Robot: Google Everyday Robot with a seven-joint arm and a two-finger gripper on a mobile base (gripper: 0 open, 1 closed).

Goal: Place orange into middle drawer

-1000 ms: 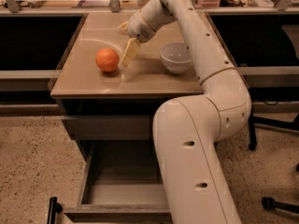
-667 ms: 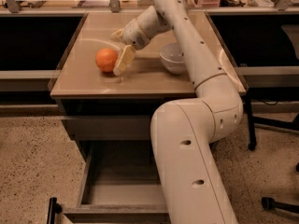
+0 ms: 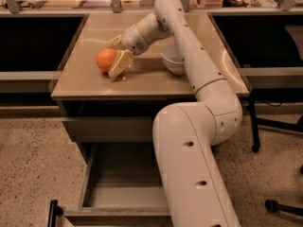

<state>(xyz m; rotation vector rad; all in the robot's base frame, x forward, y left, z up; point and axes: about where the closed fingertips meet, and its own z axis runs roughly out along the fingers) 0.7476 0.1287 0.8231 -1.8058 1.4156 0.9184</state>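
The orange (image 3: 105, 59) sits on the tan cabinet top (image 3: 85, 84), left of centre. My gripper (image 3: 115, 54) reaches in from the right with its fingers spread. One pale finger (image 3: 121, 63) lies against the near right side of the orange. The other finger (image 3: 114, 40) is just behind the orange. The orange lies between them, resting on the top. Below, the middle drawer (image 3: 118, 183) is pulled out towards the camera. It is a grey box with a bare floor, and my arm hides its right part.
A white bowl (image 3: 172, 60) stands on the cabinet top right of the gripper, under my arm. A shut grey drawer front (image 3: 109, 129) sits above the open drawer. Black chair legs (image 3: 272, 126) stand at the right. Clutter lines the counter behind.
My gripper has moved left across the cabinet top, from beside the orange to straddling it. The orange has stayed in place.
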